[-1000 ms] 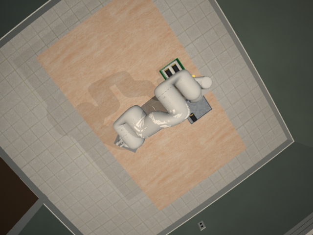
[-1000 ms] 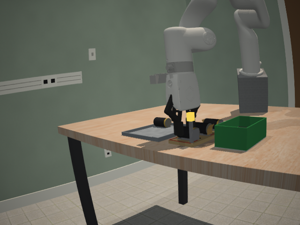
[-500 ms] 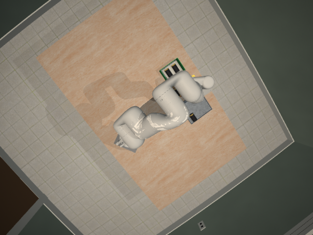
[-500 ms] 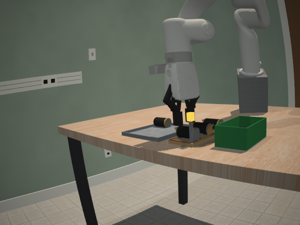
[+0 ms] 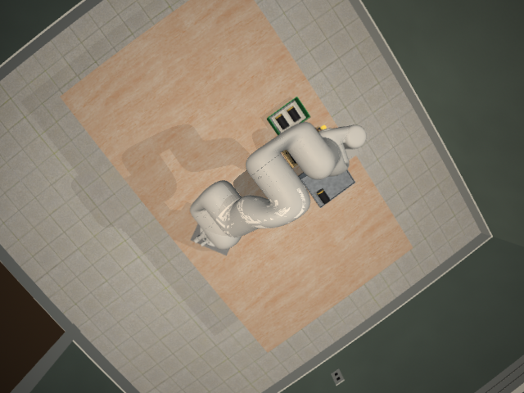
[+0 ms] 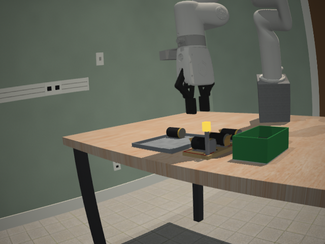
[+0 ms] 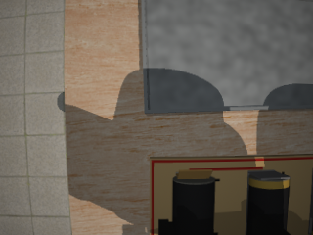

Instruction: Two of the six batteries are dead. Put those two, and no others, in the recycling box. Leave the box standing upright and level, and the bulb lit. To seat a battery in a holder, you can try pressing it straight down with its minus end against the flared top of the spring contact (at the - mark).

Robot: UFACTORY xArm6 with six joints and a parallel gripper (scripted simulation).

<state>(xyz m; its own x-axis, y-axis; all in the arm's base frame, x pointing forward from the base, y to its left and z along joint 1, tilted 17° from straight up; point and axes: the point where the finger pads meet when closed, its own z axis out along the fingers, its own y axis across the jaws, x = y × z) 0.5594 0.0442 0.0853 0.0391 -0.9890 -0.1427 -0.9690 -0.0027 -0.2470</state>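
Apparently the sorting is finished: two batteries [image 5: 282, 121] [image 5: 294, 113] lie side by side in the green recycling box [image 5: 304, 107] [image 6: 250, 150], which stands upright by the long edge of the bench [image 5: 169, 76] [image 6: 301, 168] opposite the arm's base. Whether those are the dead ones can't be read from their looks, but the bulb [image 5: 322, 127] [image 6: 206, 126] glows yellow near that same edge, which speaks for the cells in use. Three batteries sit in the holder board [image 5: 288, 159] [image 6: 195, 155] [image 7: 230, 196] between box and tray. The spare battery [image 5: 322, 196] [image 6: 173, 132] lies on its side on the grey tray [image 5: 338, 182] [image 6: 160, 144] [image 7: 274, 39], farther along that edge towards the corner on the tray side.

The fingers [image 6: 197, 104] stand about half open with nothing between them, above the bench and apart from the batteries.

The step in hand, I judge, is to back away cleanly. Go straight up first, then travel in towards the base edge, well over the bulb's post and the box walls. Leave the finger width alone until well above the cells; spreading them low could nudge a seated battery and put out the light. Pressing again would only risk a good contact. Once up, check that the bulb is lit and the box level.

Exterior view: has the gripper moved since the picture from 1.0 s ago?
Yes, upward: its fingertips were down at the battery beside the lit bulb; now the gripper hangs above the bulb's level.
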